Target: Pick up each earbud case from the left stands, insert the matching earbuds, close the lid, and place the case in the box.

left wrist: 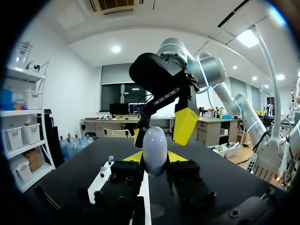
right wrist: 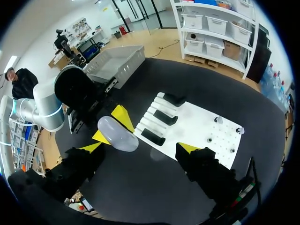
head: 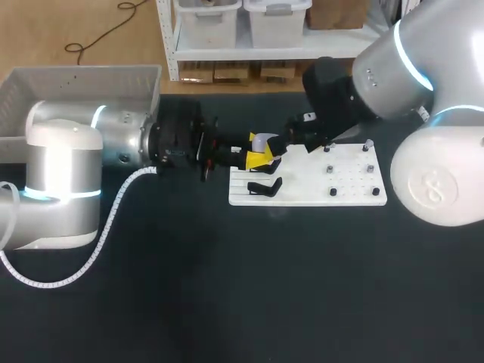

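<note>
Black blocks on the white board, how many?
3 black blocks in a row on the ribbed end of the white board: one nearest the held grey case, one mid-row, one farthest. None looks hidden.

The left arm and right arm are thick silver-white tubes with rounded joints and thin glowing pale-blue rings. A white coiled cable runs along the left one. The left pincer and right pincer are black, tipped bright yellow.

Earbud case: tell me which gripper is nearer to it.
Left. The left gripper is shut on the earbud case; the right gripper hangs open close above it, not touching.
</note>
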`<state>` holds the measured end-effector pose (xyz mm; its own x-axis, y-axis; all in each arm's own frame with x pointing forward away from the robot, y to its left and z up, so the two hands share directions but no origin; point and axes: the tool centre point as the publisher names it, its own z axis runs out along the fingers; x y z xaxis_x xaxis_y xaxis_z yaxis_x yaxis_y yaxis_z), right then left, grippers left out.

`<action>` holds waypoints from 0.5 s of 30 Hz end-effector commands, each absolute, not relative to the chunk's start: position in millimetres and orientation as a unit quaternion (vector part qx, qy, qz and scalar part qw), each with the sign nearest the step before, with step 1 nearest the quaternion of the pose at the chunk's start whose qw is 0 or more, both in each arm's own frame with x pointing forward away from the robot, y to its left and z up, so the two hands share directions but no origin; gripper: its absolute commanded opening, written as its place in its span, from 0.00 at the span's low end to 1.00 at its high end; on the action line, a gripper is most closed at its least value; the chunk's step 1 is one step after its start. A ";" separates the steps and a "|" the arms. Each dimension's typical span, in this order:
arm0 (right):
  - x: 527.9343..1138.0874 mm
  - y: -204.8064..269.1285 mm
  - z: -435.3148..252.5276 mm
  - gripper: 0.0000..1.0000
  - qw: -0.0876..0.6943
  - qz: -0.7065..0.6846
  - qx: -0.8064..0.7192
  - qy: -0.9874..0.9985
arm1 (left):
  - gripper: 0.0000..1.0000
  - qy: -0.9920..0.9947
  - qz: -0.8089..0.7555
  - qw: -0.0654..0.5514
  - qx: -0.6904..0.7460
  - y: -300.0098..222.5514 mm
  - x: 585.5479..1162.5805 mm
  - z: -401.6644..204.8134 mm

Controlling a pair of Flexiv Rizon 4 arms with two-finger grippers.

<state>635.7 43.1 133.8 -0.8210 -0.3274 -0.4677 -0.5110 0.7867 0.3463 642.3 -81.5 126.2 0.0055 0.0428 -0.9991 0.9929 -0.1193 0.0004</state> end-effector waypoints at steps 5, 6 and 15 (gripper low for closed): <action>640.0 42.8 133.6 1.00 0.195 0.232 -0.225 0.926 | 0.00 0.479 -0.516 0.462 0.539 -81.3 641.2 125.6; 640.1 42.8 133.5 1.00 0.195 0.231 -0.224 0.926 | 0.00 0.479 -0.516 0.462 0.539 -81.3 641.2 125.6; 646.7 39.5 142.6 1.00 0.216 0.225 -0.214 0.926 | 0.00 0.479 -0.516 0.462 0.539 -81.3 641.2 125.6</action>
